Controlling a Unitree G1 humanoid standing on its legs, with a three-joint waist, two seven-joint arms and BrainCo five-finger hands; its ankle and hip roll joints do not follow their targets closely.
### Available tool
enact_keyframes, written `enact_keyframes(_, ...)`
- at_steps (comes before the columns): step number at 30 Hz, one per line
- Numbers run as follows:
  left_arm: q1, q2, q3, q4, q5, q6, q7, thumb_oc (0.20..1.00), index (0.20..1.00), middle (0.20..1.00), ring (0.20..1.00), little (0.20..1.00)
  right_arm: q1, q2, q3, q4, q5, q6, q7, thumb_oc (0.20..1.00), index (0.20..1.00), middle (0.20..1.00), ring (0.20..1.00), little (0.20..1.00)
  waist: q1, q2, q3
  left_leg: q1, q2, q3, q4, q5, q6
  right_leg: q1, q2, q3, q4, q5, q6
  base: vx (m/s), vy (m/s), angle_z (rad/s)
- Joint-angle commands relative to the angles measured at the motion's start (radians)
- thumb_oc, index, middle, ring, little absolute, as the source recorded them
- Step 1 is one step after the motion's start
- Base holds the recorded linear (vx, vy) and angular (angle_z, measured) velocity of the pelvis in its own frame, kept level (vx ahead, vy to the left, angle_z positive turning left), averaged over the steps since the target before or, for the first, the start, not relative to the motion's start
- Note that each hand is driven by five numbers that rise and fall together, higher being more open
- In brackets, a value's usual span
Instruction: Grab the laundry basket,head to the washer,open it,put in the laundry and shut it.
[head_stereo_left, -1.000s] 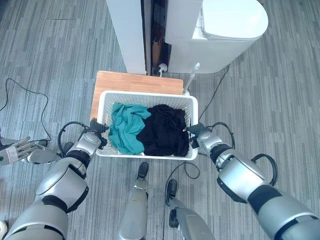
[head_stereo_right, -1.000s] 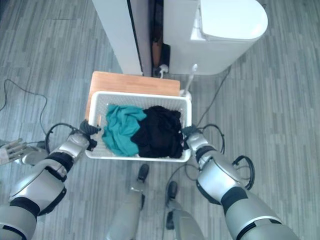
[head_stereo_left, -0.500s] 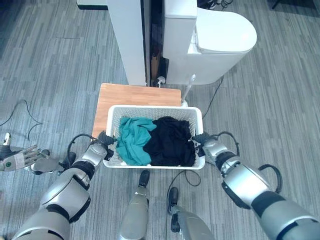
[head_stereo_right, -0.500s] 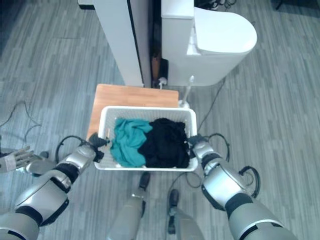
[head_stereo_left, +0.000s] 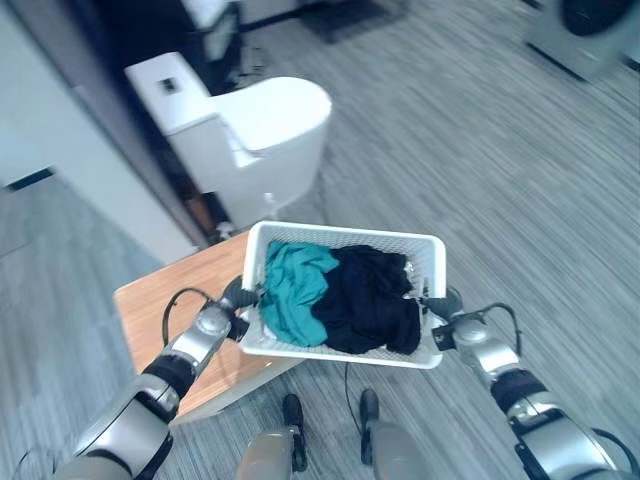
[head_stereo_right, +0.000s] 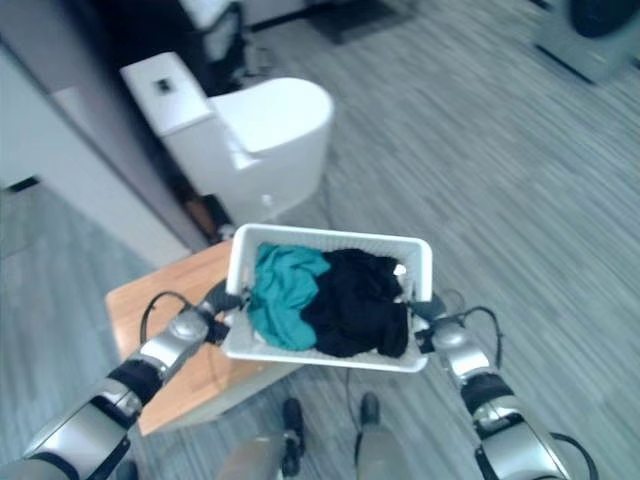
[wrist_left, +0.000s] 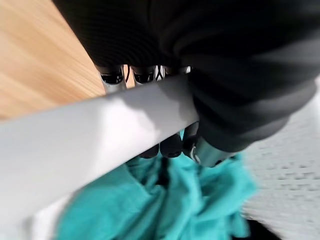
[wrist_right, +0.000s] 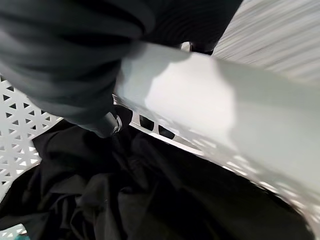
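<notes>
I hold a white perforated laundry basket (head_stereo_left: 340, 233) by its two short ends. A teal cloth (head_stereo_left: 295, 292) lies in its left half and black clothes (head_stereo_left: 376, 302) in its right half. My left hand (head_stereo_left: 233, 297) is shut on the left rim; in the left wrist view its fingers (wrist_left: 171, 145) curl under the white rim (wrist_left: 95, 132), just above the teal cloth (wrist_left: 165, 205). My right hand (head_stereo_left: 441, 304) is shut on the right rim (wrist_right: 215, 102), with the black clothes (wrist_right: 150, 200) just below.
A low wooden table (head_stereo_left: 150, 300) lies under the basket's left end. A white toilet (head_stereo_left: 262, 118) stands behind it, beside a white wall panel (head_stereo_left: 70, 170). A grey appliance with a dark round door (head_stereo_left: 588, 30) stands at the far right. Grey striped floor (head_stereo_left: 520, 180) lies between.
The camera has swung round to the right, so the toilet and table now sit to the left. The basket has come with both hands and now reaches past the table's right edge.
</notes>
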Motion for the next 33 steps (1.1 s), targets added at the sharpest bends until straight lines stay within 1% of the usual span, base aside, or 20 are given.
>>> enact_keyframes(1, 0.06, 0.022, 0.078, 0.023, 0.006, -0.036, 0.002, 0.2, 0.2, 0.2, 0.2, 0.2, -0.005, -0.072, -0.065, -0.068, -0.045, -0.117, 0.084, 0.2, 0.2, 0.2, 0.2, 0.2, 0.037, 0.013, -0.107, -0.017, 0.009, -0.082, 0.003, -0.071, -0.051, 0.036, 0.015, 0.011, -0.018, 0.079, 0.013, 0.01, -0.064, -1.64)
enact_keyframes(2, 0.095, 0.028, 0.092, 0.003, 0.001, -0.034, -0.006, 0.2, 0.2, 0.2, 0.2, 0.2, 0.033, -0.079, -0.096, -0.071, -0.049, -0.111, 0.089, 0.2, 0.2, 0.2, 0.2, 0.2, 0.041, 0.012, -0.126, -0.009, 0.006, -0.072, -0.016, -0.058, -0.052, 0.066, 0.017, 0.006, -0.029, 0.081, 0.012, 0.01, -0.064, -1.61)
enact_keyframes(3, 0.095, 0.028, 0.091, 0.002, 0.001, -0.034, -0.006, 0.2, 0.2, 0.2, 0.2, 0.2, 0.034, -0.079, -0.097, -0.072, -0.049, -0.11, 0.089, 0.2, 0.2, 0.2, 0.2, 0.2, 0.041, 0.012, -0.126, -0.008, 0.006, -0.071, -0.017, -0.058, -0.052, 0.066, 0.017, 0.006, -0.029, 0.081, 0.012, 0.0, -0.18, -0.89)
enact_keyframes(4, 0.139, 0.023, 0.11, -0.009, -0.009, -0.04, -0.016, 0.2, 0.2, 0.2, 0.2, 0.2, 0.081, -0.074, -0.13, -0.043, -0.042, -0.108, 0.097, 0.2, 0.2, 0.2, 0.2, 0.2, 0.056, 0.004, -0.163, -0.006, 0.007, -0.037, -0.039, -0.043, -0.067, 0.141, 0.02, -0.004, -0.114, 0.073, 0.016, -0.04, -0.224, -0.65)
enact_keyframes(5, 0.146, 0.02, 0.116, -0.012, -0.009, -0.044, -0.019, 0.2, 0.2, 0.2, 0.2, 0.2, 0.082, -0.072, -0.126, -0.027, -0.045, -0.112, 0.103, 0.2, 0.2, 0.2, 0.2, 0.2, 0.072, 0.001, -0.172, -0.014, 0.013, -0.018, -0.04, -0.038, -0.076, 0.163, 0.014, -0.025, -0.175, 0.069, 0.018, -0.08, -0.356, -0.78)
enact_keyframes(6, 0.153, 0.017, 0.127, -0.009, -0.006, -0.047, -0.019, 0.2, 0.2, 0.2, 0.2, 0.2, 0.075, -0.066, -0.121, -0.005, -0.033, -0.112, 0.107, 0.2, 0.2, 0.2, 0.2, 0.2, 0.083, -0.002, -0.181, -0.022, 0.027, 0.001, -0.043, -0.026, -0.093, 0.175, 0.03, -0.023, -0.243, 0.054, 0.017, -0.1, -0.301, -1.21)
enact_keyframes(8, 0.171, 0.021, 0.144, -0.009, -0.016, -0.054, -0.02, 0.2, 0.2, 0.2, 0.2, 0.2, 0.057, -0.056, -0.1, 0.017, -0.019, -0.113, 0.113, 0.2, 0.2, 0.2, 0.2, 0.2, 0.099, -0.005, -0.19, -0.032, 0.058, 0.031, -0.046, -0.007, -0.116, 0.172, 0.053, 0.001, -0.31, 0.063, 0.015, -0.09, -0.283, -1.34)
enact_keyframes(10, 0.155, 0.022, 0.14, 0.006, -0.017, -0.061, -0.013, 0.2, 0.2, 0.2, 0.2, 0.2, 0.028, -0.045, -0.075, 0.04, 0.007, -0.117, 0.118, 0.2, 0.2, 0.2, 0.2, 0.2, 0.119, -0.014, -0.17, -0.058, 0.067, -0.052, -0.028, 0.014, -0.141, 0.164, 0.074, 0.037, -0.32, 0.049, -0.001, -0.11, -0.254, -0.95)
enact_keyframes(11, 0.143, 0.022, 0.134, 0.017, -0.017, -0.065, -0.006, 0.2, 0.2, 0.2, 0.2, 0.2, 0.016, -0.045, -0.065, 0.045, 0.021, -0.119, 0.12, 0.2, 0.2, 0.2, 0.2, 0.2, 0.132, -0.018, -0.154, -0.093, 0.057, -0.143, -0.002, 0.039, -0.146, 0.146, 0.086, 0.046, -0.319, 0.063, -0.018, -0.15, -0.256, -0.99)
enact_keyframes(12, 0.14, 0.023, 0.128, 0.024, -0.012, -0.065, -0.004, 0.2, 0.2, 0.2, 0.2, 0.2, 0.004, -0.042, -0.05, 0.047, 0.027, -0.119, 0.126, 0.2, 0.2, 0.2, 0.2, 0.2, 0.153, -0.022, -0.145, -0.113, 0.021, -0.278, 0.012, 0.024, -0.146, 0.137, 0.095, 0.064, -0.318, 0.064, -0.028, -0.12, -0.229, -0.64)
enact_keyframes(13, 0.146, 0.024, 0.131, 0.018, -0.011, -0.063, -0.007, 0.2, 0.2, 0.2, 0.2, 0.2, -0.002, -0.044, -0.04, 0.045, 0.028, -0.118, 0.133, 0.2, 0.2, 0.2, 0.2, 0.2, 0.163, -0.017, -0.142, -0.116, -0.014, -0.38, 0.007, 0.013, -0.143, 0.135, 0.107, 0.081, -0.318, 0.059, -0.036, -0.01, -0.174, -0.71)
enact_keyframes(14, 0.145, 0.02, 0.125, 0.018, -0.012, -0.063, -0.008, 0.2, 0.2, 0.2, 0.2, 0.2, -0.008, -0.048, -0.035, 0.05, 0.031, -0.119, 0.133, 0.2, 0.2, 0.2, 0.2, 0.2, 0.169, -0.013, -0.143, -0.116, -0.03, -0.432, 0.004, 0.015, -0.143, 0.133, 0.119, 0.094, -0.314, 0.052, -0.042, 0.02, -0.104, -0.61)
enact_keyframes(15, 0.136, 0.017, 0.113, 0.017, -0.009, -0.06, -0.011, 0.2, 0.2, 0.2, 0.2, 0.2, -0.008, -0.055, -0.041, 0.051, 0.033, -0.119, 0.131, 0.2, 0.2, 0.2, 0.2, 0.2, 0.163, -0.01, -0.145, -0.115, -0.032, -0.439, 0.002, 0.017, -0.145, 0.137, 0.124, 0.094, -0.314, 0.049, -0.044, 0.03, -0.077, -0.66)
enact_keyframes(18, 0.122, 0.007, 0.101, 0.022, 0.002, -0.054, -0.011, 0.2, 0.2, 0.2, 0.2, 0.2, 0.003, -0.068, -0.053, 0.031, 0.059, -0.113, 0.133, 0.2, 0.2, 0.2, 0.2, 0.2, 0.137, -0.005, -0.16, -0.097, -0.023, -0.408, -0.008, 0.027, -0.147, 0.155, 0.133, 0.096, -0.327, 0.044, -0.05, 0.04, -0.03, 0.16)
enact_keyframes(19, 0.122, 0.007, 0.101, 0.022, 0.002, -0.054, -0.011, 0.2, 0.2, 0.2, 0.2, 0.2, 0.003, -0.068, -0.053, 0.03, 0.06, -0.113, 0.133, 0.2, 0.2, 0.2, 0.2, 0.2, 0.138, -0.005, -0.159, -0.095, -0.023, -0.408, -0.009, 0.027, -0.147, 0.156, 0.133, 0.096, -0.327, 0.044, -0.05, 0.08, -0.016, 0.0)
enact_keyframes(21, 0.124, 0.032, 0.102, -0.032, 0.013, -0.057, -0.018, 0.2, 0.2, 0.2, 0.2, 0.2, 0.024, -0.1, -0.068, -0.004, 0.072, -0.113, 0.147, 0.2, 0.2, 0.2, 0.2, 0.2, 0.118, 0.004, -0.179, -0.05, -0.025, -0.39, -0.029, 0.018, -0.141, 0.183, 0.135, 0.109, -0.341, 0.04, -0.053, 0.1, -0.007, -0.11)
enact_keyframes(23, 0.127, 0.037, 0.103, -0.039, 0.014, -0.057, -0.021, 0.2, 0.2, 0.2, 0.2, 0.2, 0.029, -0.106, -0.073, -0.007, 0.072, -0.113, 0.147, 0.2, 0.2, 0.2, 0.2, 0.2, 0.117, 0.006, -0.181, -0.043, -0.025, -0.385, -0.031, 0.017, -0.141, 0.187, 0.136, 0.114, -0.342, 0.04, -0.053, 0.04, -0.003, -0.15)
enact_keyframes(26, 0.12, 0.047, 0.097, -0.054, 0.023, -0.058, -0.031, 0.2, 0.2, 0.2, 0.2, 0.2, 0.038, -0.128, -0.088, -0.028, 0.073, -0.113, 0.152, 0.2, 0.2, 0.2, 0.2, 0.2, 0.105, 0.019, -0.183, -0.019, -0.022, -0.371, -0.044, 0.017, -0.142, 0.191, 0.14, 0.13, -0.344, 0.038, -0.055, 0.02, -0.006, -0.08)
enact_keyframes(29, 0.108, 0.037, 0.091, -0.045, 0.032, -0.057, -0.036, 0.2, 0.2, 0.2, 0.2, 0.2, 0.031, -0.144, -0.091, -0.042, 0.075, -0.118, 0.158, 0.2, 0.2, 0.2, 0.2, 0.2, 0.093, 0.031, -0.189, -0.005, -0.02, -0.359, -0.059, 0.019, -0.144, 0.196, 0.143, 0.14, -0.358, 0.038, -0.053, 0.0, -0.019, -0.13)
enact_keyframes(33, 0.097, 0.028, 0.092, -0.038, 0.039, -0.057, -0.035, 0.2, 0.2, 0.2, 0.2, 0.2, 0.038, -0.155, -0.097, -0.078, 0.073, -0.118, 0.162, 0.2, 0.2, 0.2, 0.2, 0.2, 0.079, 0.033, -0.187, -0.002, -0.009, -0.35, -0.064, 0.025, -0.15, 0.195, 0.149, 0.149, -0.353, 0.03, -0.058, -0.02, -0.074, -0.03)
